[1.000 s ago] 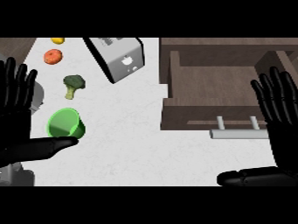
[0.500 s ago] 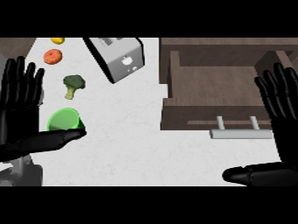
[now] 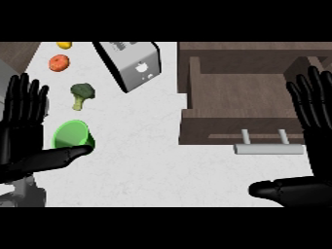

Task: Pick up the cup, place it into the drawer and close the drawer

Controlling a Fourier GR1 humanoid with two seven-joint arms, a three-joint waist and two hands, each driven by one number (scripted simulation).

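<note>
Left hand (image 3: 17, 131) is spread flat, green cup (image 3: 73, 134) right beside its thumb, broccoli (image 3: 81, 94) just past. Right hand (image 3: 319, 121) also spread, over the open drawer (image 3: 233, 87).

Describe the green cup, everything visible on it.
The green cup is bright green, plain and smooth, plastic-looking, with no handle visible. It lies tipped on the white counter, its opening toward the view's upper left. It sits at the left, just below the broccoli and well left of the open drawer. The left hand is open beside it, thumb right under its lower edge; contact cannot be told.
</note>
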